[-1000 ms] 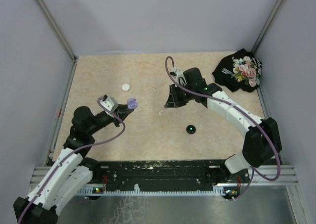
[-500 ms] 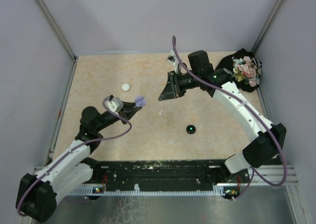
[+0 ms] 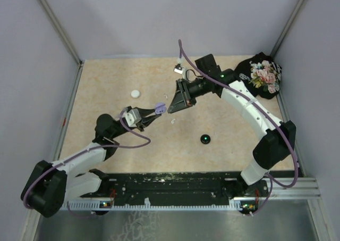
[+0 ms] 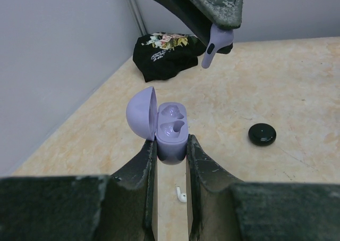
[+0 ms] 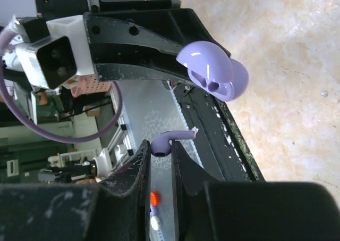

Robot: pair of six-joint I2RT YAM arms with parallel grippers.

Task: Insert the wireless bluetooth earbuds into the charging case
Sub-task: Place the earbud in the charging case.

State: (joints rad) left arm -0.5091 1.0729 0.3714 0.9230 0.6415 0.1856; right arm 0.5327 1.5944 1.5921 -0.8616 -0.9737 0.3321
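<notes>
My left gripper (image 4: 171,148) is shut on an open lavender charging case (image 4: 171,130), lid swung left, both sockets empty; it shows in the top view (image 3: 158,109) held above the table. My right gripper (image 5: 161,147) is shut on a purple earbud (image 5: 169,142), stem pointing out; in the left wrist view the earbud (image 4: 214,43) hangs above and right of the case, a short gap apart. The case also shows in the right wrist view (image 5: 212,71). A white earbud (image 4: 181,194) lies on the table below the case, also visible in the top view (image 3: 172,121).
A closed black round case (image 3: 205,139) lies right of centre, a white round case (image 3: 136,93) at the back left. A tiny white earbud (image 3: 166,97) lies near the right gripper. A black floral cloth (image 3: 257,76) sits in the back right corner. Walls enclose the table.
My left gripper carried the lavender case right, toward the middle. My right gripper rose, swung back-left and turned its fingers toward the case, so the two now nearly meet.
</notes>
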